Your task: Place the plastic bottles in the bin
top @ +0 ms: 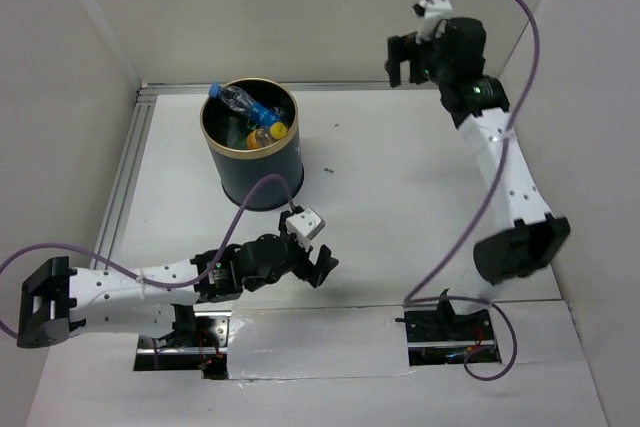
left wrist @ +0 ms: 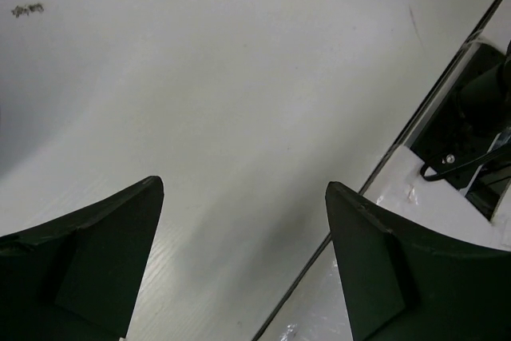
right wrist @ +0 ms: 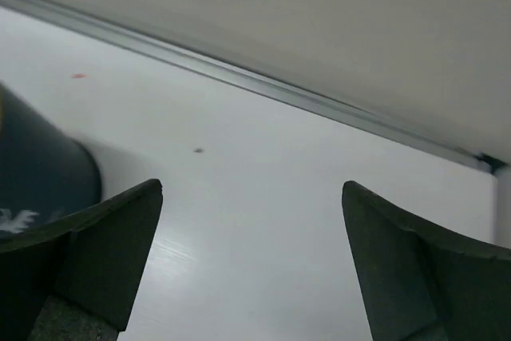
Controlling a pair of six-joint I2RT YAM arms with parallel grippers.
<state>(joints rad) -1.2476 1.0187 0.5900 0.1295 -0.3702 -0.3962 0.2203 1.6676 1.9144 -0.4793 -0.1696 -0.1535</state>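
Several plastic bottles (top: 243,103), blue and yellow caps showing, lie inside the bin (top: 230,172), which stands at about 11 o'clock on the table (top: 400,207). The left gripper (left wrist: 243,189) hangs low at 5 o'clock from the bin, jaws spread wide and holding nothing, its purple cable (top: 268,179) looping across the bin's near wall. The right gripper (right wrist: 251,189), raised at 1 o'clock by the back rail (right wrist: 239,77), is likewise spread wide and empty.

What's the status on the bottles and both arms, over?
Left end effector open, empty. Right end effector open, empty. Bottles in bin, none visible outside. Nothing in the way.
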